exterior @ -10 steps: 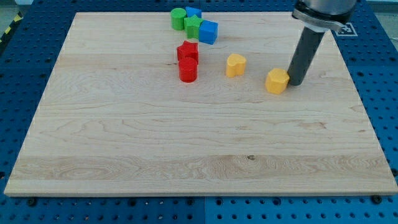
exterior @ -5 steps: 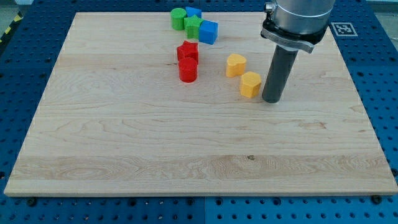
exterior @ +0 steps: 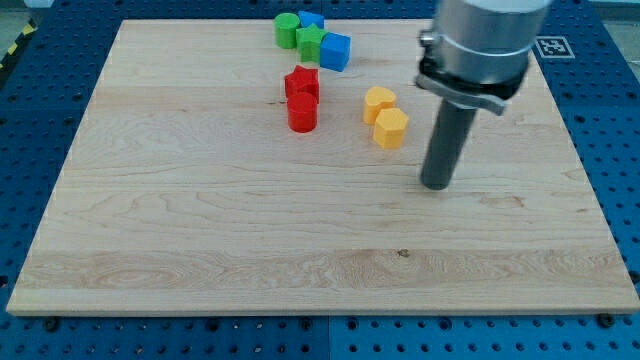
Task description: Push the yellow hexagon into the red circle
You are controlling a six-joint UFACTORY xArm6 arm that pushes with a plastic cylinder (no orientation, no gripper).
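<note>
Landmark: the red circle, a short red cylinder block (exterior: 302,113) on the pale wooden board (exterior: 200,220).
Task block: the yellow hexagon, a small yellow six-sided block (exterior: 391,128), lies to the view's right of the red circle, apart from it with bare wood between.
Neighbour: a yellow heart-like block (exterior: 378,102) touches the hexagon on its upper-left side, also to the view's right of the red circle.
Other blocks: a red star block (exterior: 302,83) sits just above the red circle, touching it; further toward the view's top are a green cylinder (exterior: 287,29), a green star (exterior: 311,41), a blue cube (exterior: 335,51) and a second blue block (exterior: 312,19) whose shape is unclear.
End effector: a plain dark rod with nothing to open or close and holding nothing; my tip (exterior: 435,186) stands well to the view's right of the red circle, right of and below the hexagon, not touching it.
Handling, as a judgement: the hexagon looks light, rigid and free-sliding on smooth wood; its flat faces may turn it if pushed off-centre. Contact belongs on its right-hand face, pushing leftward; the touching yellow neighbour may be dragged along.
Writing: none readable; a black-and-white marker (exterior: 554,46) lies off the board's upper right.
</note>
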